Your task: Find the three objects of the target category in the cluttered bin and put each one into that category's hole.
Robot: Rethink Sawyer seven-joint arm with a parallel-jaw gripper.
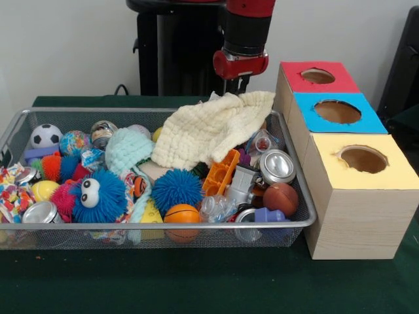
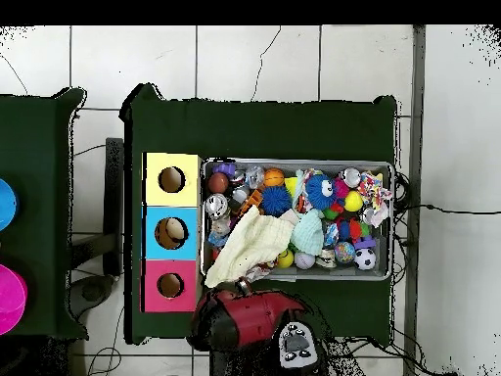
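Observation:
The silver wire-mesh bin (image 1: 163, 226) is full of mixed toys; it also shows in the overhead view (image 2: 387, 220). A cream knitted cloth (image 1: 209, 128) lies over the bin's far right part (image 2: 245, 251). No plush animal shows clearly. A small orange, black-striped patch (image 1: 136, 186) peeks out among the clutter, and I cannot tell what it is. The red-surround hole (image 1: 317, 76) is the box's far section (image 2: 170, 285). My gripper (image 1: 233, 85) hangs at the bin's far rim, right behind the cloth's raised edge, and the cloth hides its tip.
The pale wood box (image 1: 353, 226) stands right of the bin, with a blue hole (image 1: 337, 111) and a yellow hole (image 1: 363, 159). In the bin lie a blue puffer with eyes (image 1: 98, 195), a basketball (image 1: 182, 214), a soccer ball (image 1: 45, 135) and a can (image 1: 277, 165).

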